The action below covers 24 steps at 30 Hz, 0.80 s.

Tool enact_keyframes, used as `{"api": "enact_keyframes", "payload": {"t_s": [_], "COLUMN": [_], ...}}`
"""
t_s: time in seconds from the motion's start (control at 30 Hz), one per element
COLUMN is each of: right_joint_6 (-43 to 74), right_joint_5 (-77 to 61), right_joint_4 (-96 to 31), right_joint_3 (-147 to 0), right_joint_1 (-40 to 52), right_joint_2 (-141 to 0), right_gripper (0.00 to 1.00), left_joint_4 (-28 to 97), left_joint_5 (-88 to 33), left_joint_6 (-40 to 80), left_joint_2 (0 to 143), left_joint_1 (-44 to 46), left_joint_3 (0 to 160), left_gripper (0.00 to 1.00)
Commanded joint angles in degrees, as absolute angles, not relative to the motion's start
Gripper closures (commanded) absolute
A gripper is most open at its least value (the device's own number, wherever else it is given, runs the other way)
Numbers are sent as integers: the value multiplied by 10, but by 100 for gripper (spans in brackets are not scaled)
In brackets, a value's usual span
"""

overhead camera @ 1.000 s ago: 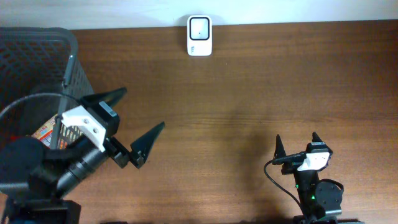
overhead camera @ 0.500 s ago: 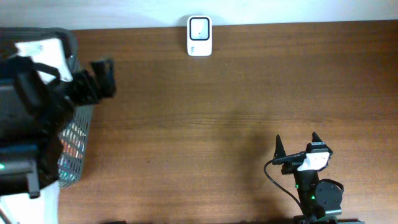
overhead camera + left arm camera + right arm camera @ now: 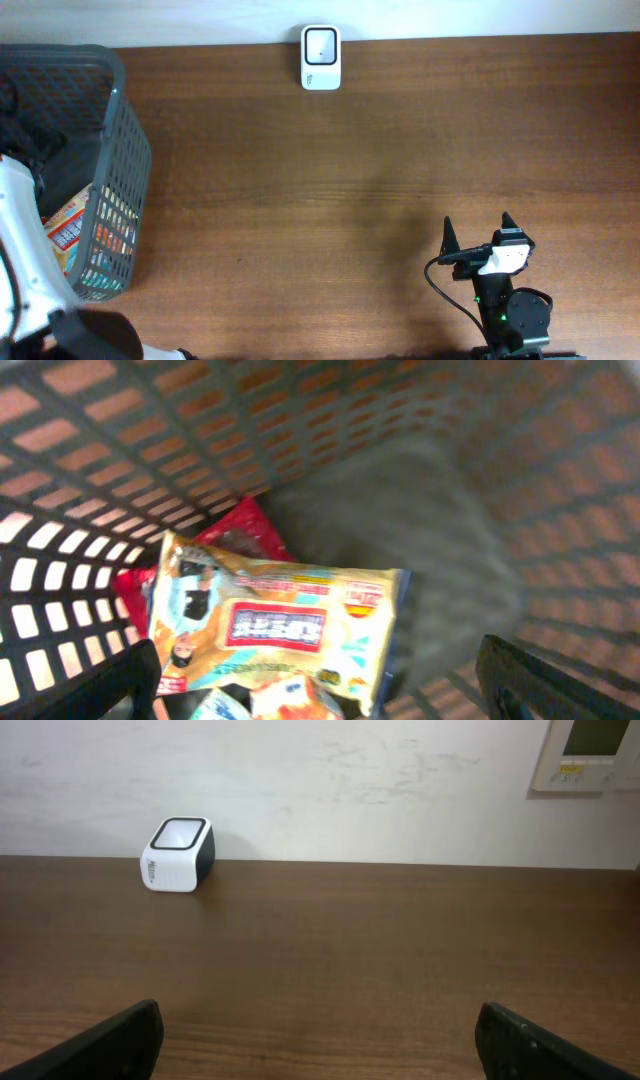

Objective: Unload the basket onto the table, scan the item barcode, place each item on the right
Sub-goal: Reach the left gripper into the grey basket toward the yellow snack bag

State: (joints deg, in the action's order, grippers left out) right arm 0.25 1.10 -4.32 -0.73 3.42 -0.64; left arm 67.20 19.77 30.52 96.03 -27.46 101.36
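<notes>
Since my left gripper (image 3: 318, 695) is down inside the basket (image 3: 90, 420), the thing I want is right in front of it. It is a yellow snack bag (image 3: 285, 625) lying on the basket floor, in the lower middle of my left wrist view. My left jaws are open as wide as they go and hold nothing. One finger shows in the lower left corner and the other in the lower right corner. The bag's long side runs left to right across that view, a little slanted. My fingers are spread the same way, so I think I must turn my wrist to pinch the bag across its short side. A red bag (image 3: 245, 520) peeks out from under it at the upper left. I cannot see a barcode on the side that faces me. My right gripper (image 3: 476, 238) sits at the lower right of the overhead view, well apart from the basket at the far left. It is wide open and empty too, so my left arm is much the nearer one. The scanner (image 3: 320, 58) stands at the top middle of the overhead view, at the back edge of the table (image 3: 350, 180). I think the bag must come up out of the basket and go to the right to reach it.
</notes>
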Motion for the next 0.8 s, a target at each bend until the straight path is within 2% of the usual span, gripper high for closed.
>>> {"api": "enact_keyframes", "payload": {"t_s": [0.0, 0.3, 0.43, 0.6, 0.77], "right_joint_6": [9, 9, 9, 9, 9], "right_joint_5": [20, 20, 20, 20, 20], "right_joint_4": [-45, -45, -45, -45, -45], "right_joint_3": [-3, -3, -3, -3, -3], "right_joint_1": [37, 37, 37, 37, 37], "right_joint_2": [-3, -3, -3, -3, -3], "right_gripper": [2, 2, 2, 2, 2], "left_joint_4": [686, 723, 696, 694, 699], "left_joint_5": [219, 219, 217, 216, 174], "left_joint_6": [339, 299, 300, 450, 545], "left_joint_2": [1011, 1143, 1184, 1219, 1244], "left_joint_1": [-289, -289, -289, -289, -289], "left_joint_3": [1015, 1013, 1013, 1013, 1013], "left_gripper": [1, 0, 1, 1, 1]}}
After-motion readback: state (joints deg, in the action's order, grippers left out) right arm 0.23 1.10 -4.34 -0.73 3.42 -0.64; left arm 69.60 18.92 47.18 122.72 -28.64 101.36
